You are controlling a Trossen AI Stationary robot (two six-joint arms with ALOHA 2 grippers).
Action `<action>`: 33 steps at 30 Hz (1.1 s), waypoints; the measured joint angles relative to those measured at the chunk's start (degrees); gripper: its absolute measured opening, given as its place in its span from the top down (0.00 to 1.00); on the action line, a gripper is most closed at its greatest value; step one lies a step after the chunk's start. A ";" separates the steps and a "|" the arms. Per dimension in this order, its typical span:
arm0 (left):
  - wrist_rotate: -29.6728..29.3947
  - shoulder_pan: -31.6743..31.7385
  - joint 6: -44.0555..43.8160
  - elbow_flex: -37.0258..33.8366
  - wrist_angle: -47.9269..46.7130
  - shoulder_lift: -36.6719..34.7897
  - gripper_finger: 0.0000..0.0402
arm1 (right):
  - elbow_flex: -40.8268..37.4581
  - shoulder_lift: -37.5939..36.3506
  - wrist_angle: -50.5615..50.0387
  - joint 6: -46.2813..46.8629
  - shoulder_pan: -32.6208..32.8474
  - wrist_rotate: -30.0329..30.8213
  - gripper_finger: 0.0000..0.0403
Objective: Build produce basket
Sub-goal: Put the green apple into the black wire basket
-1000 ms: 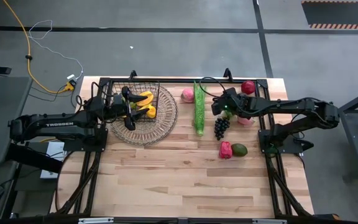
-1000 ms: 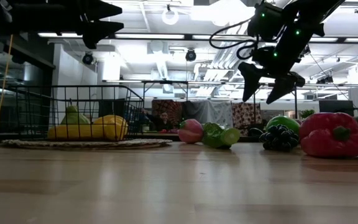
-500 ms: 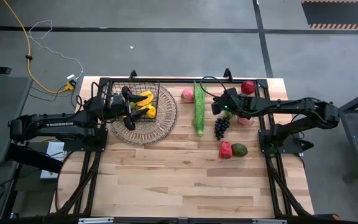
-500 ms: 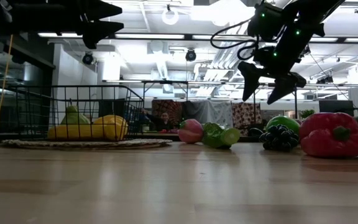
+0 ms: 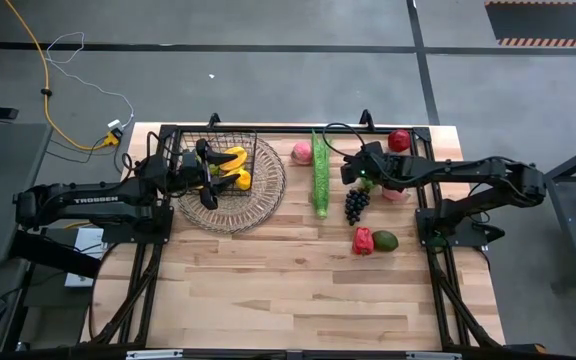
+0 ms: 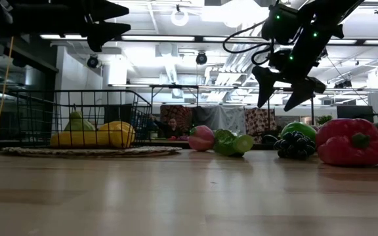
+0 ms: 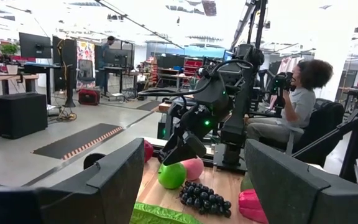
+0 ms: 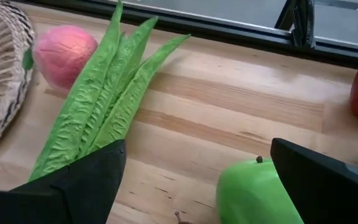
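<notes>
Behind my table (image 5: 298, 280) sits a person; my right gripper (image 6: 284, 92) hangs spread over the green apple (image 8: 257, 193), left gripper (image 5: 211, 165) parted over the basket (image 6: 77, 98). Descending off-centre could roll the apple away.

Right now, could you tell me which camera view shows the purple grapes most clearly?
The left wrist view: the purple grapes lie unobstructed, individual berries visible, beside the green apple. The high view shows them as a small dark cluster; the low view shows them side-on. The right wrist view misses them.
</notes>
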 joint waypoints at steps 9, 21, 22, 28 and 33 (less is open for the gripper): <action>0.00 0.00 0.00 -0.02 -0.07 0.00 0.35 | -0.02 2.68 -8.52 3.06 -4.49 0.17 0.04; 0.00 0.00 0.00 -0.02 -0.06 0.00 0.35 | -0.02 5.34 -10.97 6.12 -4.96 -3.10 0.04; 0.00 0.00 -0.01 -0.02 -0.07 0.00 0.35 | -0.02 6.06 -11.80 6.61 -5.16 -3.08 0.04; 0.00 0.00 -0.42 -0.02 -0.04 0.00 0.35 | 0.15 9.67 -13.10 7.47 -6.60 -3.54 0.04; 0.00 0.00 -0.43 -0.02 -0.04 0.00 0.35 | 0.17 10.09 -12.99 7.09 -6.62 -3.73 0.04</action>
